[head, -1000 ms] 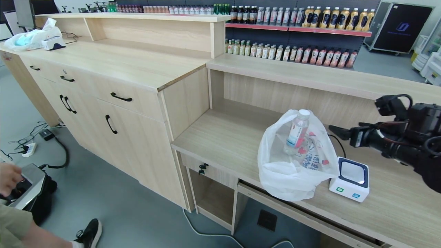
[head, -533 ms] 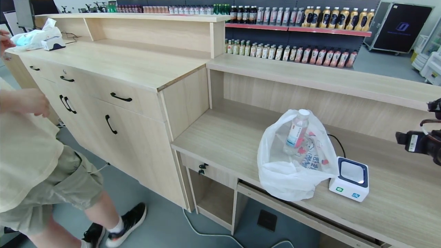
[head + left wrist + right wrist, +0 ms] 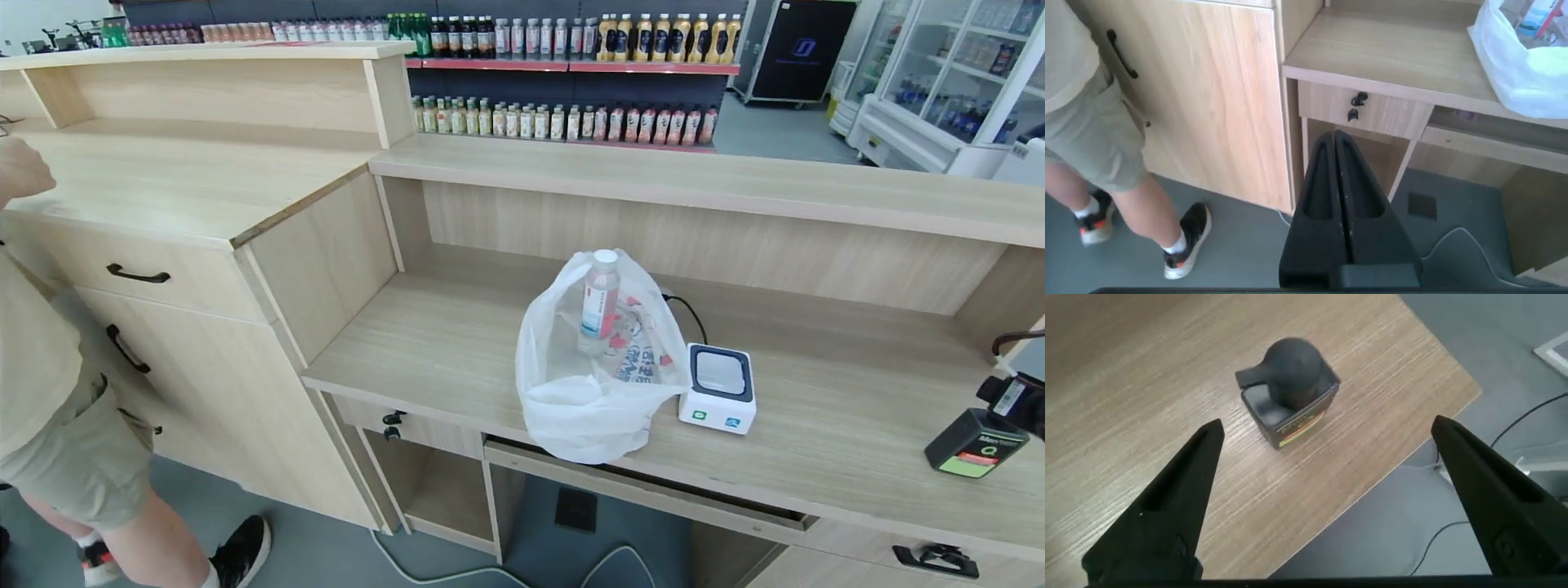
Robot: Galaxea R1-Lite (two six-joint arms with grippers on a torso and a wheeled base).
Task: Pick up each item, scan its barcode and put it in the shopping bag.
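A white shopping bag (image 3: 592, 400) stands on the lower counter with a clear bottle (image 3: 600, 296) upright inside it. The bag's edge (image 3: 1527, 65) also shows in the left wrist view. Right beside the bag sits a small white scanner (image 3: 718, 390). Far to the right, near the counter's front edge, stands a small black box (image 3: 974, 443) with a green and red label. My right gripper (image 3: 1323, 498) hangs above this box (image 3: 1288, 394), open, with nothing between its fingers. My left gripper (image 3: 1335, 159) is shut and empty, low in front of the counter, over the floor.
A raised wooden ledge (image 3: 702, 184) runs behind the lower counter (image 3: 816, 392). A taller cabinet (image 3: 188, 204) with drawers stands to the left. Shelves of bottles (image 3: 563, 121) line the back wall. A drawer with a key (image 3: 1360, 110) sits under the counter.
The head camera has turned to the right, so the whole scene has shifted left. My right arm has drawn back from beside the bag to the counter's right end, over the black box.
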